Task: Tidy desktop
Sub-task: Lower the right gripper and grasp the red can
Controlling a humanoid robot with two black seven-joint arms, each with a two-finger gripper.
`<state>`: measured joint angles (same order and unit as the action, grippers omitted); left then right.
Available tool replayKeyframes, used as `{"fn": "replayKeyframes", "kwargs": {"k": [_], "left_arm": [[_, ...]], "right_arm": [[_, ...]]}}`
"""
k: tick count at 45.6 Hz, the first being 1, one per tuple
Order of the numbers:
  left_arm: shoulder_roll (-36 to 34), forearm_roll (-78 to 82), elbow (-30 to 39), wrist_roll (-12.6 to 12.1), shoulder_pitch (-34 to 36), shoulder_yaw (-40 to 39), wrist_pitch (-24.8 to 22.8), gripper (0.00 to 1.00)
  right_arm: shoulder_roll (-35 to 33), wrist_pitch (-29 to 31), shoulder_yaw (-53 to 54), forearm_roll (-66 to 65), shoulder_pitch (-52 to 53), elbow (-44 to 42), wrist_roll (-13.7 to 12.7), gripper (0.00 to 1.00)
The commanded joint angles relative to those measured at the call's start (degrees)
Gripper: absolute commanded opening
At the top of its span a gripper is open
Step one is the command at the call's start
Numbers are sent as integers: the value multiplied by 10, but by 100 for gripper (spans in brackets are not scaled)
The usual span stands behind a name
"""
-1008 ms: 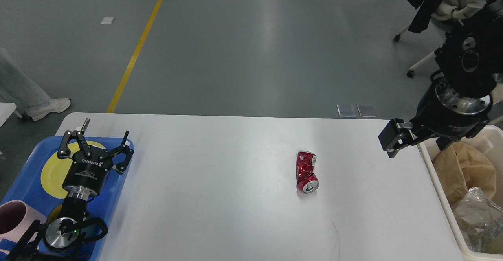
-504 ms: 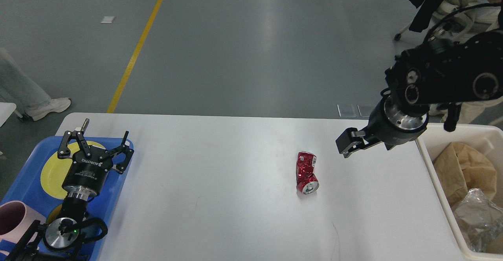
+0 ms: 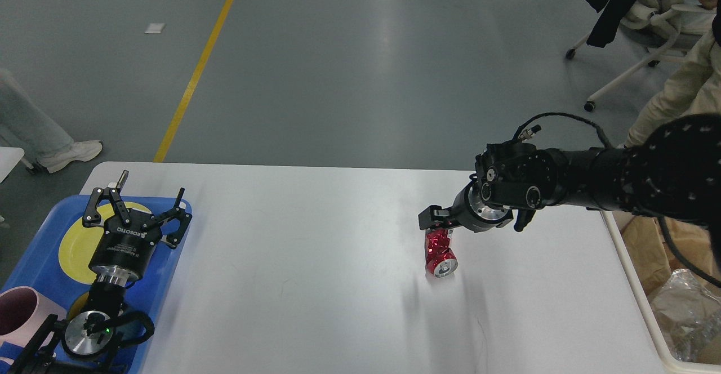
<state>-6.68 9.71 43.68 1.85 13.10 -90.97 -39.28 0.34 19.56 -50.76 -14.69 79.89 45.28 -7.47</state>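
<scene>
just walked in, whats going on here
A two-armed robot is tidying a white desktop. Its right tool is over the far end of a crushed red can lying on the desk; whether it grips the can cannot be told. The left tool is open above a blue tray. A bin sits at right.

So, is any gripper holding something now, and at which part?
Left gripper is open and empty. Right gripper is at the far end of the crushed red can; a grasp cannot be told.
</scene>
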Motion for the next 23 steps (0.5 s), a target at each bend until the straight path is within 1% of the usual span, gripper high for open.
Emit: {"fn": "replayKeyframes", "kwargs": {"k": [1, 6, 12, 16, 23], "left_arm": [[0, 0, 0, 0, 0, 0, -1, 97], [0, 0, 0, 0, 0, 0, 0, 97], [0, 0, 0, 0, 0, 0, 0, 97], [0, 0, 0, 1, 0, 0, 0, 97], [0, 0, 0, 0, 0, 0, 0, 97]], "right_arm": [[35, -18, 0, -9, -72, -79, 1, 100], [57, -39, 1, -20, -104, -112, 3, 100], [69, -97, 0, -24, -126, -120, 2, 100], [69, -109, 1, -42, -136, -127, 1, 100], [69, -109, 1, -61, -160, -155, 0, 100]]}}
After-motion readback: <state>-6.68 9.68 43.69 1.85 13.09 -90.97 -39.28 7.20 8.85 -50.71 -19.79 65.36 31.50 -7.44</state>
